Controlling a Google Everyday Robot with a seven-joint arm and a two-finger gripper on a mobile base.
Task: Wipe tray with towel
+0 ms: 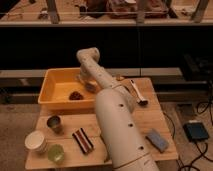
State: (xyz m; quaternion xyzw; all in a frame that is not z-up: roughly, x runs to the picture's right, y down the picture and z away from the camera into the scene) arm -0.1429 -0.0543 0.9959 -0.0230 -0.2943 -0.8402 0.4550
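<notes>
A yellow tray [55, 85] sits on the left back part of the wooden table [150, 115]. A small dark brown crumpled thing [76, 95], probably the towel, lies inside the tray near its middle. My white arm [115, 120] rises from the front of the table and bends over the tray. My gripper [84, 80] reaches down into the tray at its back right corner, a little up and right of the dark thing and apart from it.
In front of the tray stand a metal cup [54, 122], a white paper cup [35, 141] and a green cup [56, 152]. A dark striped packet [83, 140] lies beside them. A blue sponge [157, 140] and a white utensil [137, 92] lie at the right.
</notes>
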